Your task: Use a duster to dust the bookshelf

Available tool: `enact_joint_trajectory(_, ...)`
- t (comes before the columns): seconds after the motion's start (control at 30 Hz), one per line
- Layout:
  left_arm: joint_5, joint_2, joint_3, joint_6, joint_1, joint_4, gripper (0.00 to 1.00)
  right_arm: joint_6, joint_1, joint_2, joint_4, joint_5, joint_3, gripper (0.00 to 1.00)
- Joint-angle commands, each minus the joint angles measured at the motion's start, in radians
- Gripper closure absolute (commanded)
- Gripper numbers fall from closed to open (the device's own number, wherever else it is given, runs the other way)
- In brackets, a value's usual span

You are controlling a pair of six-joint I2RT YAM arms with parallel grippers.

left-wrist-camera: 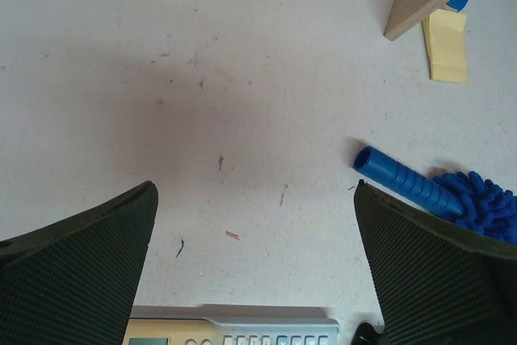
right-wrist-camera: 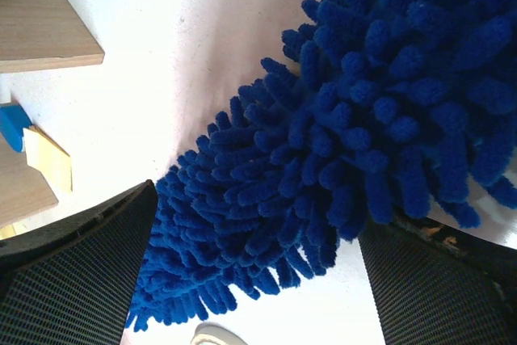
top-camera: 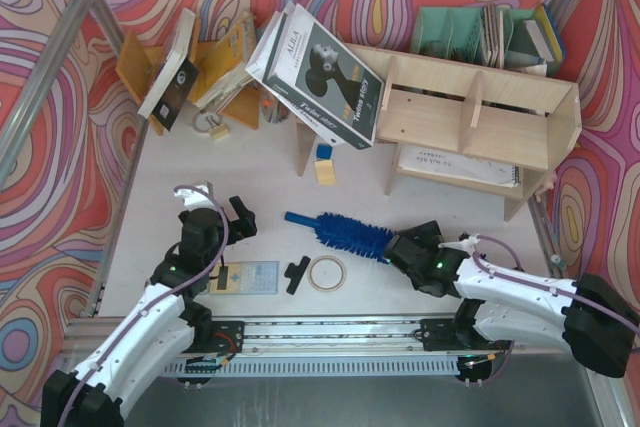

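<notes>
The bookshelf (top-camera: pixel 480 117) stands at the far right of the table (top-camera: pixel 400 202), and everything else is placed from it. Its lower tier holds a flat white spiral-bound pad (top-camera: pixel 455 165). A large black-and-white book (top-camera: pixel 320 72) leans tilted against its left end. Beside its front left leg lie a yellow sticky-note pad (top-camera: pixel 325 171) and a small blue block (top-camera: pixel 323 151).

Behind the bookshelf, a green file organizer (top-camera: pixel 450 32) carries several books (top-camera: pixel 520 37) in its right-hand slots. To the bookshelf's left, past the leaning book, an orange-yellow book rack (top-camera: pixel 215 62) holds tilted books (top-camera: pixel 170 72).

The duster (top-camera: pixel 345 235) lies flat on the table in front of the bookshelf, handle pointing left, fluffy head toward the right.

The right hand (top-camera: pixel 400 247) is at the head's right end, released. In its wrist view its fingers (right-wrist-camera: pixel 81 280) stand wide on either side of the blue fluff, which fills the gap between them.

The left hand (top-camera: pixel 215 205) hangs well to the front left of the bookshelf, spread wide over bare table and grasping nothing. The duster's handle tip shows just beside its right finger in the wrist view.

Nearer than the duster lie a calculator (top-camera: pixel 248 277), a black clip (top-camera: pixel 298 274) and a tape roll (top-camera: pixel 326 273).
</notes>
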Motion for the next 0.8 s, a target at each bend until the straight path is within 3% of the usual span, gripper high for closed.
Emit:
enact_joint_trajectory(0.0,0.011,0.004,-0.003,0.017,-0.001,0.029,0.02,0.253,-0.022,0.031,0.021,-0.02,-0.014,0.08)
enact_joint_trajectory(0.27,0.011,0.006,-0.004,0.016,-0.001,0.028,0.02,0.256,-0.047,0.053,0.059,-0.051,-0.041,0.17)
enact_joint_trajectory(0.77,0.019,0.019,-0.002,0.016,-0.001,0.032,0.02,0.27,-0.054,0.019,0.03,-0.042,-0.043,0.69)
